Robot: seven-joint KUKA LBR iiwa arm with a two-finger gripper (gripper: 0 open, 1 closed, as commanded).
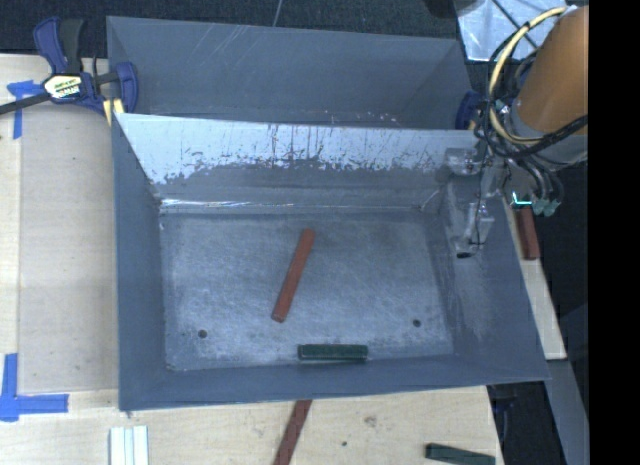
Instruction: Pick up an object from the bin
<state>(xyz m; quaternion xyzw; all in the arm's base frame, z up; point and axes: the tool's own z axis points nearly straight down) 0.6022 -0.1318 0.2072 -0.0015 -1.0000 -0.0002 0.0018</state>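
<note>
Gripper point(466, 238): we see it over the right slope of the bin point(290, 73); spread or pressed together, we cannot tell.
Brown stick point(293, 276): slanted mid-floor, well apart from the gripper.
Green bar point(333, 353): flat along the front edge.

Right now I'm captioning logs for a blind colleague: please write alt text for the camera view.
A grey metal bin holds two things: a reddish-brown stick lying slantwise mid-floor and a dark green bar along the near edge. The gripper hangs by the right wall, apart from both.
</note>
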